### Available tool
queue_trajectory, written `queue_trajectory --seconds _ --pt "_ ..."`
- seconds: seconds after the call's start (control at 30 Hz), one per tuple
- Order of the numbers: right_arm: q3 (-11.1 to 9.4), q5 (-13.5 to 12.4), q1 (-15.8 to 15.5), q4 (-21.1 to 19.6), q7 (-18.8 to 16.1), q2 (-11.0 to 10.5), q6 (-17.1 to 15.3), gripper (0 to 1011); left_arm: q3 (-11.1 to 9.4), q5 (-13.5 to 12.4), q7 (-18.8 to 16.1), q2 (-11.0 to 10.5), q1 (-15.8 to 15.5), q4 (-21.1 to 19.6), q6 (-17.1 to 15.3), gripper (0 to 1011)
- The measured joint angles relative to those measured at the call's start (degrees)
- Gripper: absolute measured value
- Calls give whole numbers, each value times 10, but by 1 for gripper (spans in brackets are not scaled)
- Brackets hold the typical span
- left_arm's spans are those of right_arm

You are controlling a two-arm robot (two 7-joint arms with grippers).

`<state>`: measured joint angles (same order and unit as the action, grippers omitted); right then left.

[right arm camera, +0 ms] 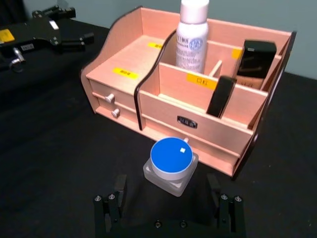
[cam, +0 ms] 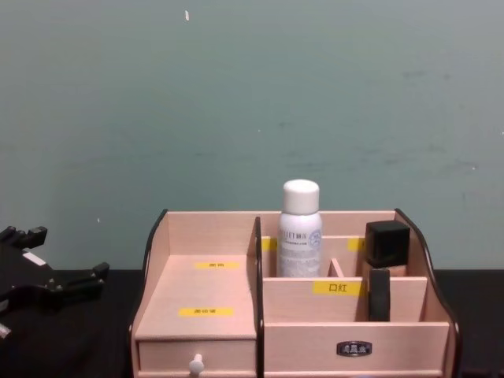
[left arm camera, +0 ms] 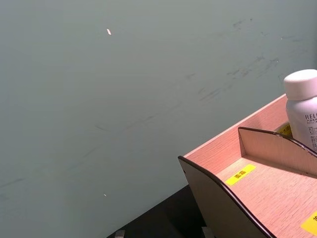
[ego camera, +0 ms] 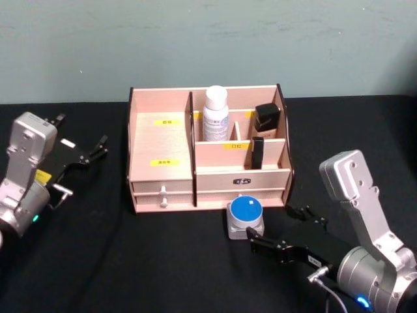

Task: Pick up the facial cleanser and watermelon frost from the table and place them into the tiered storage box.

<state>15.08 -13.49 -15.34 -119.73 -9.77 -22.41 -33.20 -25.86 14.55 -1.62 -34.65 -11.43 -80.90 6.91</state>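
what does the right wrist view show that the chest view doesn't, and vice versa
Right wrist view, not chest: the watermelon frost on the table in front of the tiered storage box, with the open right gripper just short of it. Chest view, not right wrist: the green wall high above the box. Both: the box, the facial cleanser upright in a rear compartment, and the open left gripper left of the box.

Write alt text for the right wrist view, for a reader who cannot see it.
The open right gripper faces a blue-lidded jar on the black table, just in front of a wooden storage box. A white bottle stands upright in the box; the left gripper is farther off, beside the box.
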Motion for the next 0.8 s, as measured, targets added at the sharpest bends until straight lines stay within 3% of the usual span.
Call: queue_trajectory --seconds 0.43,0.8 --pt "2 14 16 48 -11 24 1 1002 0 0 0 0 0 0 0 1001" --pt "11 31 43 95 -31 41 28 1003 0 0 0 0 0 0 0 1001"
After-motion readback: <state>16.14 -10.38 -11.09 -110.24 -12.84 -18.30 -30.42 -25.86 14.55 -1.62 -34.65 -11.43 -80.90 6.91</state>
